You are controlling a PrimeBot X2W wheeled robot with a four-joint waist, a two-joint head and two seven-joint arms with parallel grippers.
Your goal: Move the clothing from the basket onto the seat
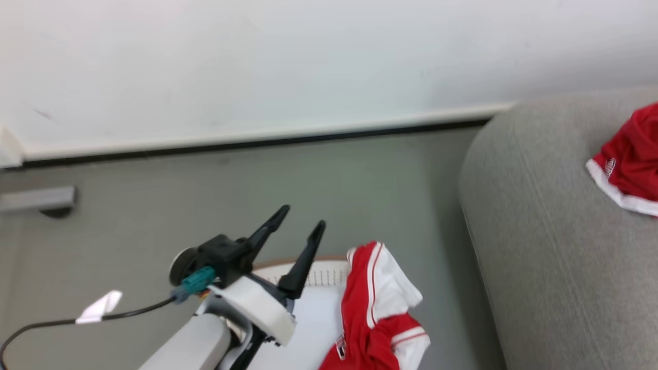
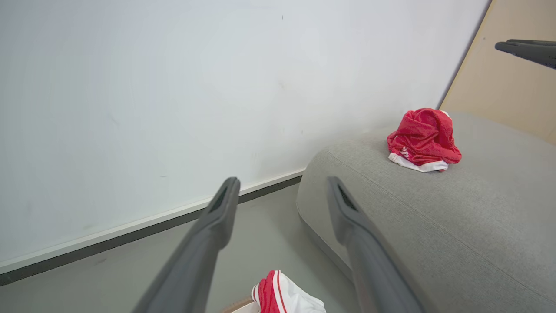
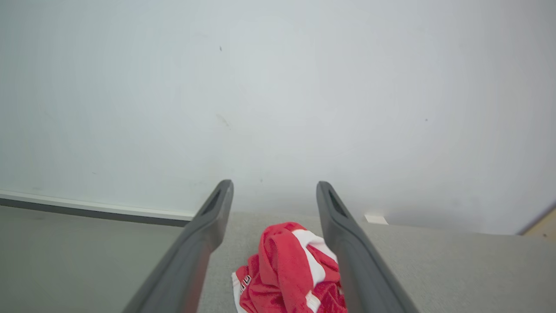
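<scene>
Nearest to the robot, the red-and-white garment (image 1: 375, 303) hangs over the right-hand rim of the laundry basket (image 1: 326, 277). One part of it lies on the white cloth lining (image 1: 313, 318) and another part falls outside, toward the floor (image 1: 360, 185). Its long axis runs away from the robot, along that rim.

The left gripper (image 1: 303, 216) hovers above the basket with its fingers spread apart and nothing between them. The garment lies just to its right and lower. I judge that this arm is the nearer one, and that it would need to go down and a little to the right, with the fingers set across the fold.

Farther away is the light-grey sofa (image 1: 555, 246), and on it the crumpled red garment (image 1: 632, 159) rests near the rounded end. The right gripper (image 3: 274, 184) hangs over it with fingers wide apart and holding nothing. I cannot tell whether the cloth touches a finger.

There is small white lettering (image 1: 610, 165) near the white hem of the sofa garment. The basket garment has a small dark-and-white mark (image 1: 340, 350). Both are too small to read.
</scene>
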